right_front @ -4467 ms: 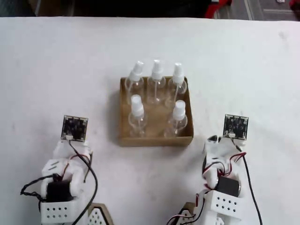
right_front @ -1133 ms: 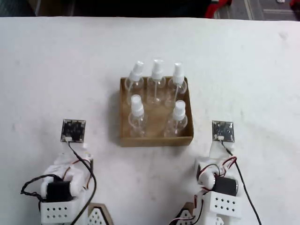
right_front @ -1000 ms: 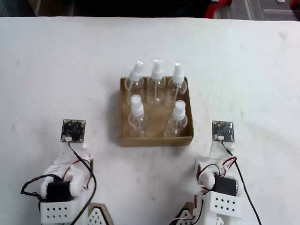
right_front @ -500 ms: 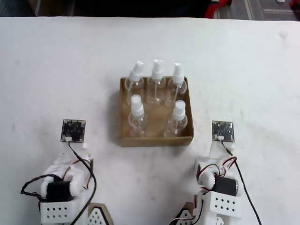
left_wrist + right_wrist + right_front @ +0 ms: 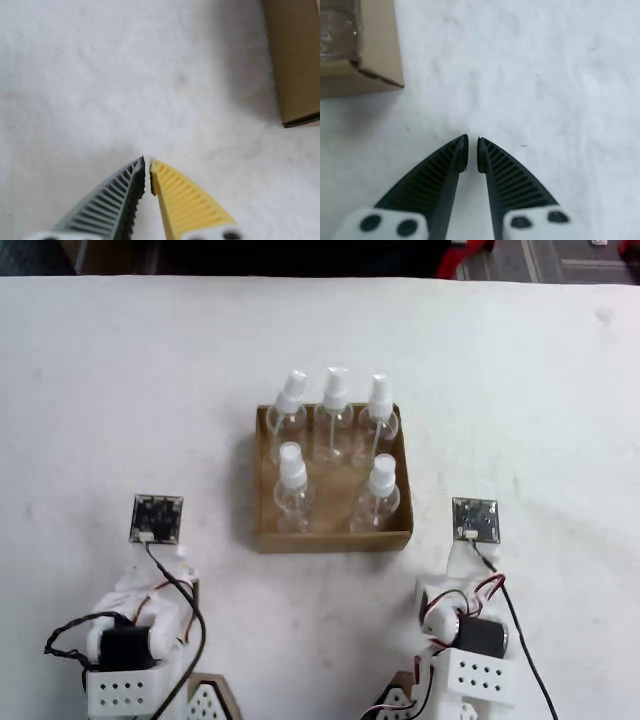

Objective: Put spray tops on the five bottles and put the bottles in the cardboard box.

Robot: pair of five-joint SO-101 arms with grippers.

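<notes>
Bottles [image 5: 293,490] in cardboard box [image 5: 330,538], left gripper [image 5: 147,162] closed (holding nothing), right gripper [image 5: 472,141] likewise.

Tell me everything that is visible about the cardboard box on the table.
The cardboard box is plain brown and roughly square, with low walls and an open top. It rests flat on the white table, near the middle. Inside it stand five clear bottles with white spray tops, all upright: three in the far row and two in the near row. The tops rise above the walls. Only the table and the bottles touch the box.
</notes>
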